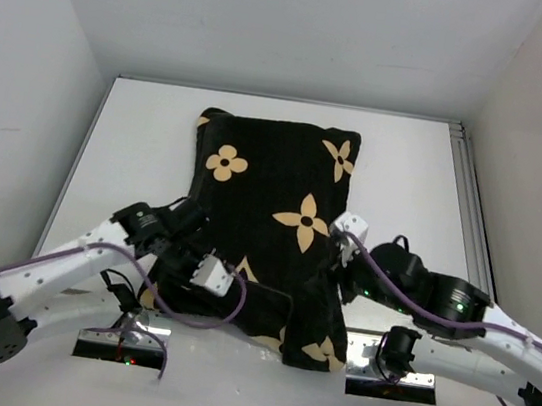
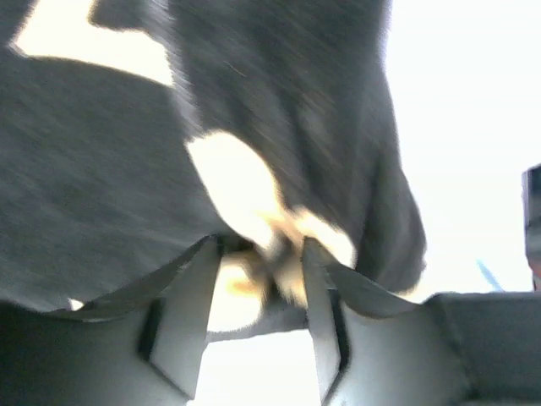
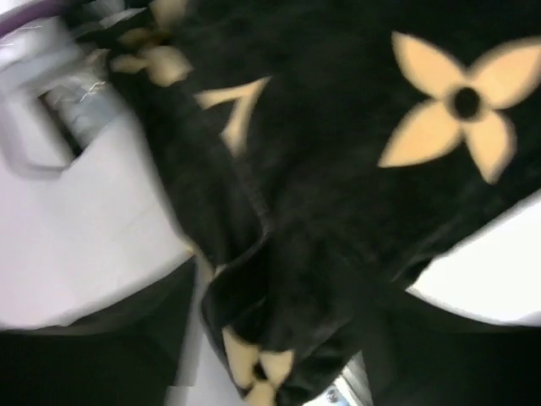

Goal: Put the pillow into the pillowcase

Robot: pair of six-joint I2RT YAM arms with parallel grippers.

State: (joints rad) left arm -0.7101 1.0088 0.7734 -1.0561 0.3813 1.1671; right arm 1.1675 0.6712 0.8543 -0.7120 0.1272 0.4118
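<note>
The pillowcase [image 1: 270, 213] is laid on the counter [image 1: 138, 144], plump toward 12 o'clock, its contents hidden. At its 7 o'clock corner a fold is straddled by the half-closed left fingers [image 2: 190, 313]; a grip cannot be confirmed. At 4 o'clock the right fingers [image 3: 93, 355] are spread wide around fabric.

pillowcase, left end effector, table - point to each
pillowcase [image 1: 275, 163], top view, black middle of the fabric
left end effector [image 2: 260, 247], left wrist view, midway between fingertips
table [image 1: 138, 144], top view, bare white patch left of pillowcase
</note>
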